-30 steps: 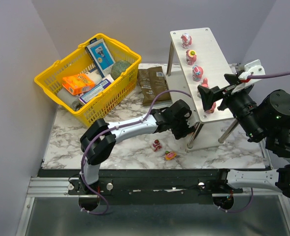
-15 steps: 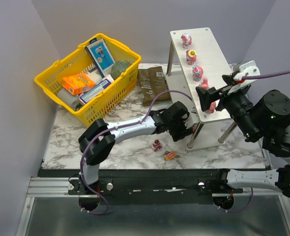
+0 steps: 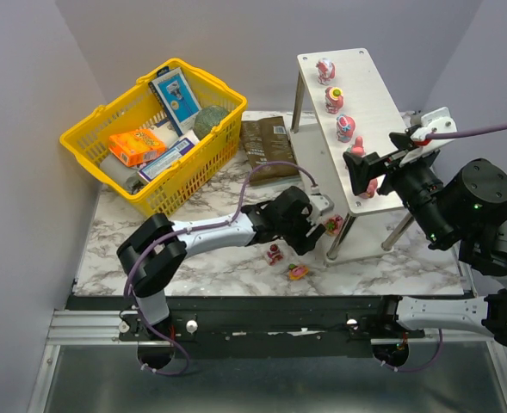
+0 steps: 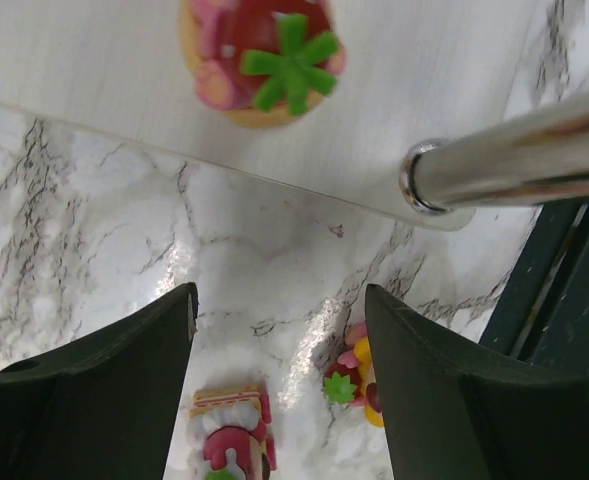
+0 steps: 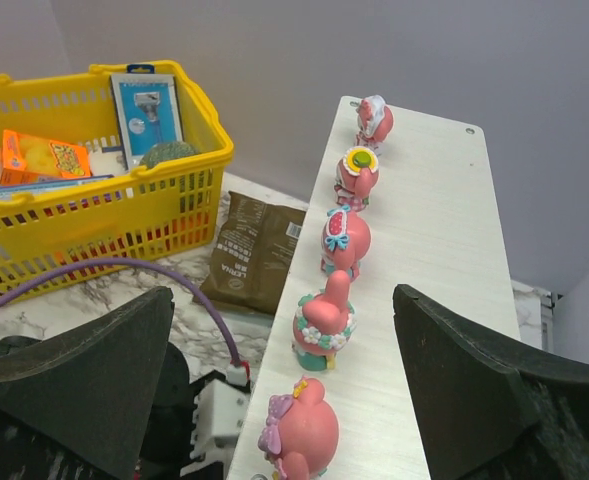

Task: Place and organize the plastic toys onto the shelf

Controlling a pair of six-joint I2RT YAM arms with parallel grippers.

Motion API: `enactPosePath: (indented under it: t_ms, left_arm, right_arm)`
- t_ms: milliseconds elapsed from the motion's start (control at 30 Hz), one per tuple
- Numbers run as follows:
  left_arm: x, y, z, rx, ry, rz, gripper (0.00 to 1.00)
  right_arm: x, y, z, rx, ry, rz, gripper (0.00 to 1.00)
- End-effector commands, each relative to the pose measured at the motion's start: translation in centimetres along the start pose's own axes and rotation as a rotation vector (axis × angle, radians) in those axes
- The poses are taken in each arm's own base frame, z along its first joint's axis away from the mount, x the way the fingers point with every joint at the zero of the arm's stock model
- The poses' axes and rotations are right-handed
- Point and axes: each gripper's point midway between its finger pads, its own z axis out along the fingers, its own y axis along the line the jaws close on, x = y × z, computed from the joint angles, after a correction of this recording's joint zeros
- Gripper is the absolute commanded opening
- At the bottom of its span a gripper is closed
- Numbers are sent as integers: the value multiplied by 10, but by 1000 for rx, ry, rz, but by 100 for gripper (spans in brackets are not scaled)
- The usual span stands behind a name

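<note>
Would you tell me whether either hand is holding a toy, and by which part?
Neither. The left hand is open with nothing between its fingers, and the right hand is open near the shelf, touching none of the toys on it.

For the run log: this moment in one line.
left gripper open, empty | right gripper open over shelf | five toys on top | one toy, lower board | two toys on table

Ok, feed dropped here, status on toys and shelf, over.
Left pincer open, empty, near shelf leg. Right pincer open at top board. Five toys on top, one on lower board, two on table.
</note>
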Motion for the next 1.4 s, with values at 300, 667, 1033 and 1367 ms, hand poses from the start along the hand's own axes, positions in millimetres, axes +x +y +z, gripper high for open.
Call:
enactPosePath:
  t_ms: [300,667,1033,1367]
  left_arm:
    - [-78,25,-38,58,-93,-734,84]
    - [-74,-8,-24,120,40,-843,96]
    - [-81,-13,-4,135,35,-867,91]
    - [-92,-14,11,175,29,-869,77]
  right_arm:
    - [6,-28,-12,135,33,133,98]
    - [21,-28,-18,145,68,202,97]
    - [32,-25,-23,131,97,248,97]
    - [33,-33,-28,151,89,264,97]
